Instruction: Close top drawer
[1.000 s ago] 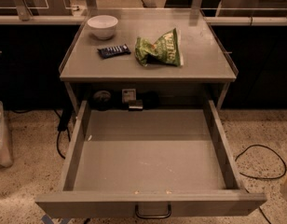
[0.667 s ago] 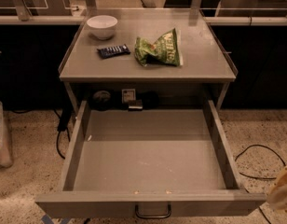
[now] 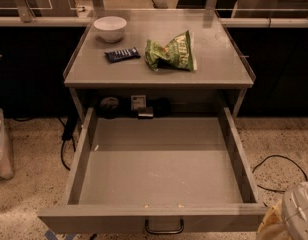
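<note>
The wide, shallow grey top drawer [image 3: 159,171] stands pulled far out of the grey metal cabinet [image 3: 219,66], its plain floor bare but for a few pale crumbs [image 3: 146,205] near the front; its flat front panel [image 3: 94,220] runs along the bottom edge of the view, with the small dark loop handle [image 3: 164,228] at its centre; the gripper [image 3: 290,218], a pale rounded white and tan body, sits in the lower right corner, just beside the drawer's front right corner and to the right of the handle, apparently apart from both; whether it is open or closed cannot be told; behind the drawer, in the shadowed recess under the cabinet top, lie a dark round object [image 3: 109,105] and a small pale-faced box [image 3: 138,102]; on the cabinet top rest a white ceramic bowl [image 3: 110,28] at the back left, a dark blue wrapped bar [image 3: 122,54] just in front of it, and a crumpled green snack bag [image 3: 171,53] near the middle; a thin black cable [image 3: 280,173] curls over the speckled stone floor [image 3: 29,199] to the right of the drawer, near the gripper; another dark cable [image 3: 64,146] hangs at the cabinet's left side.
</note>
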Motion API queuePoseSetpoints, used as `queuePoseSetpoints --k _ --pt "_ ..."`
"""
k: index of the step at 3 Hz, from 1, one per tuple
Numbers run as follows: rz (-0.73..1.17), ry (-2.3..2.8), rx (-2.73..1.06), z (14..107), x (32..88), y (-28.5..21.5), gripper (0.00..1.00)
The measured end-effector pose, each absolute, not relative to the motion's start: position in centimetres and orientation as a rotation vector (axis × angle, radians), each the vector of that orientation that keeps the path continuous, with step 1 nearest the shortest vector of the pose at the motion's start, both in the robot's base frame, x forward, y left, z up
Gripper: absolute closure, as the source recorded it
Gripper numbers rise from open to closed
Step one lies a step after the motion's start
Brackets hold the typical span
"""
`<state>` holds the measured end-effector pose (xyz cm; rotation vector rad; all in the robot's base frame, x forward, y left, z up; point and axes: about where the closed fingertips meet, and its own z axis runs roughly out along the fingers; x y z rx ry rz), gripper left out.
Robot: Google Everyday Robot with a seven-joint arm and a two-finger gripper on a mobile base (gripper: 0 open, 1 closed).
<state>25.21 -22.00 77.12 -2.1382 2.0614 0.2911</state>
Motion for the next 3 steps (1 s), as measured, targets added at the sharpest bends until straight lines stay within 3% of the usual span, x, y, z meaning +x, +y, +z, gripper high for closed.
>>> queuePoseSetpoints --k 3 --pt "0.296 2.012 -2.21 71.5 27.2 -19.7 1.0"
